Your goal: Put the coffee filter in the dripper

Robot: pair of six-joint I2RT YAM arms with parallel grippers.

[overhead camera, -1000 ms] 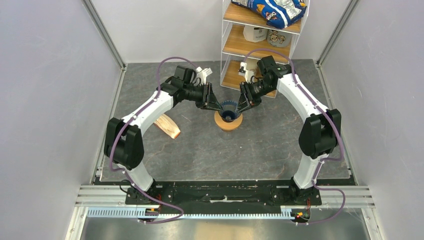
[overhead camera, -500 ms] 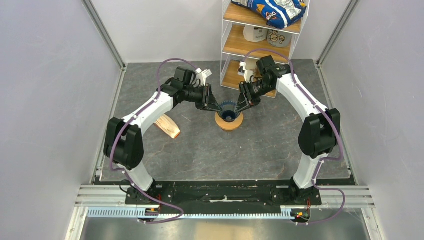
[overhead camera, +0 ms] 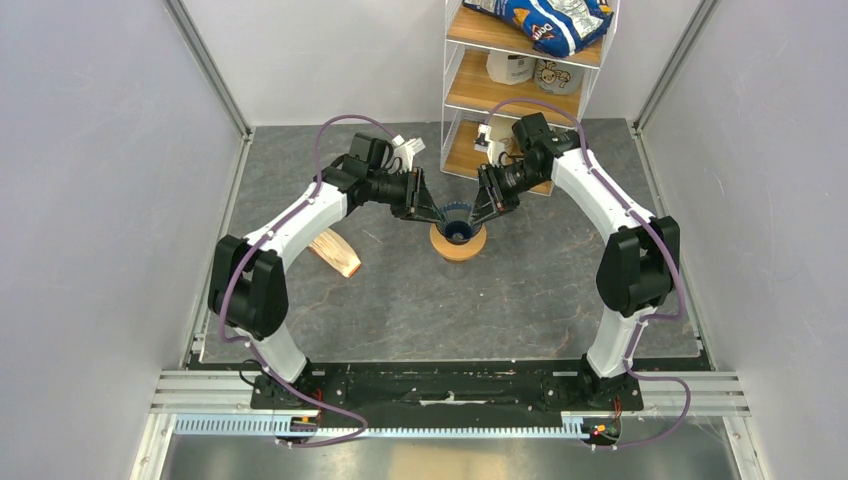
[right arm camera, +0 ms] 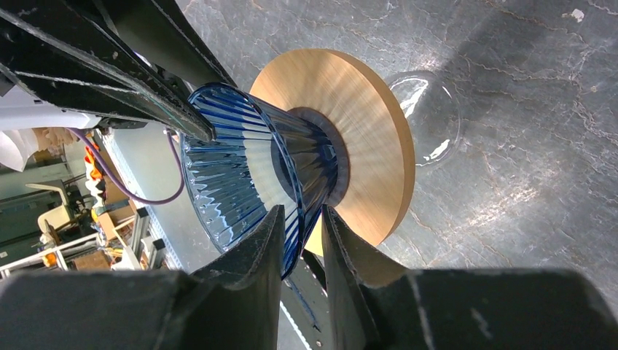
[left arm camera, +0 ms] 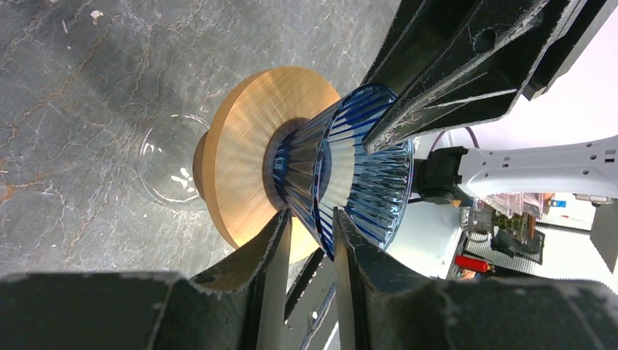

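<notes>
The dripper (overhead camera: 460,220), a dark blue ribbed cone, stands upright in a flat wooden ring (overhead camera: 458,246) over a clear glass cup (left arm camera: 164,168). My left gripper (overhead camera: 432,213) reaches it from the left, and its fingers straddle the rim (left arm camera: 312,215), one inside the cone and one against its outer wall. From the right, my right gripper (overhead camera: 485,212) straddles the opposite side of the rim (right arm camera: 302,213) in the same way. Each gripper is slightly open around the dripper (right arm camera: 240,175) wall. The coffee filter is in view under my left arm.
A cream-and-tan wedge of stacked paper (overhead camera: 337,252) coffee filters lies on the table under my left arm. A wooden shelf unit (overhead camera: 520,95) with a chips bag (overhead camera: 540,18) stands at the back. A small white piece is part of my left wrist. Grey walls close in both sides.
Both grippers stay at the dripper's rim. The right arm has edged very slightly left; nothing else has moved.
</notes>
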